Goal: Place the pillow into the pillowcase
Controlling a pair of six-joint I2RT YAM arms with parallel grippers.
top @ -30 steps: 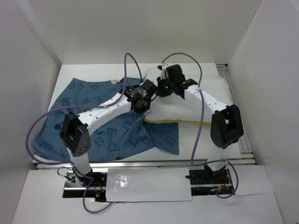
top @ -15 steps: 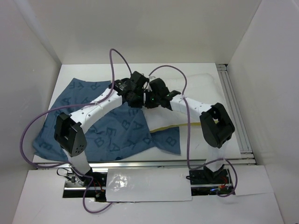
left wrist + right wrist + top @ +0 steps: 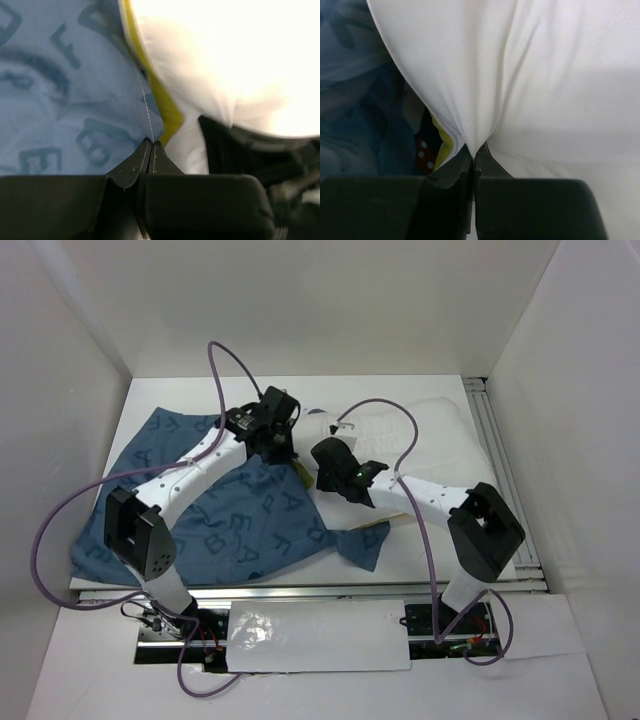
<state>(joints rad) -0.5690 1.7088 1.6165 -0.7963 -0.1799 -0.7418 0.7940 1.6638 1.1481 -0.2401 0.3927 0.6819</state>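
The dusty-blue pillowcase (image 3: 230, 520) lies spread over the left and middle of the table. The white pillow (image 3: 440, 445) lies at the back right, and its near left part is under the case's edge. My left gripper (image 3: 283, 447) is shut on the pillowcase's edge, pinched at the fingertips in the left wrist view (image 3: 151, 143), next to the pillow's yellow band (image 3: 167, 112). My right gripper (image 3: 322, 462) is shut on a fold of the pillow's white fabric (image 3: 474, 149). The pillowcase (image 3: 365, 115) with its red polka-dot bow (image 3: 422, 155) shows just left of it.
White walls enclose the table on three sides. An aluminium rail (image 3: 497, 455) runs along the right edge and another (image 3: 300, 587) along the front. Purple cables (image 3: 60, 530) loop off both arms.
Both grippers have moved left. The right one has come nearer, drawing the pillow's corner with it. The left one has carried the case's edge back and left.
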